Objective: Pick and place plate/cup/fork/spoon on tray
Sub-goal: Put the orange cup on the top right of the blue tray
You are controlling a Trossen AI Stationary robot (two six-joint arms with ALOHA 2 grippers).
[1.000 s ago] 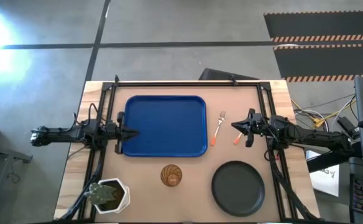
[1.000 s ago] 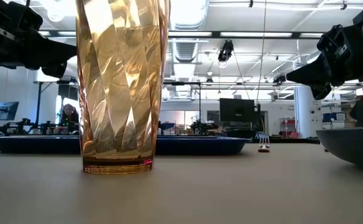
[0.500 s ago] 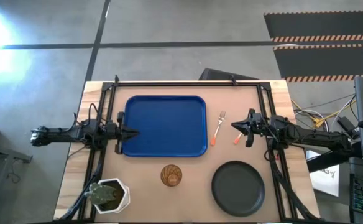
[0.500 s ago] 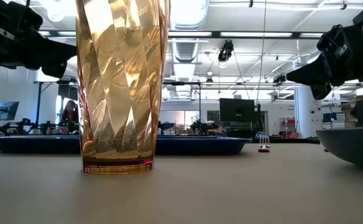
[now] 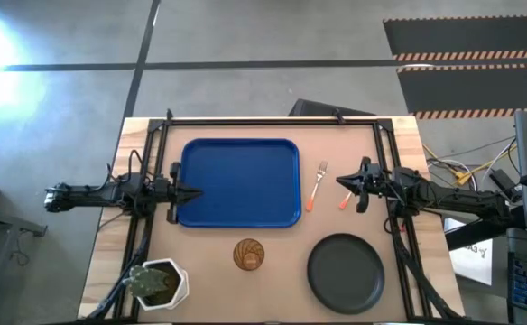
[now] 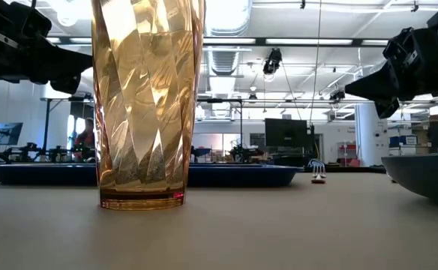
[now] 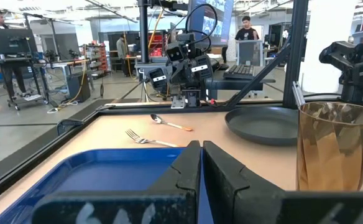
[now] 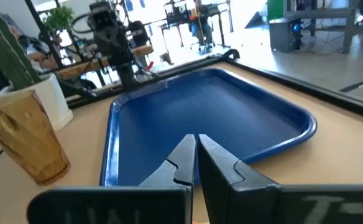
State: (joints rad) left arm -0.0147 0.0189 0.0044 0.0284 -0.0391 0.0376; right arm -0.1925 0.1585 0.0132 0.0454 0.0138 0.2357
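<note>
Nothing has moved: both the left gripper and right gripper stay clenched and empty, so the tray remains unloaded

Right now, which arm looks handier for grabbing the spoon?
Probably the right: its claw hangs directly above the spoon, while the left claw waits across the blue tray.

Beyond my table, of pale wood, I note a grey concrete floor crossed by dark lines, with orange-striped dark mats at one side. Across the room: white ceiling ducts, bright overhead lighting, a dark monitor, workbenches, and people standing.
</note>
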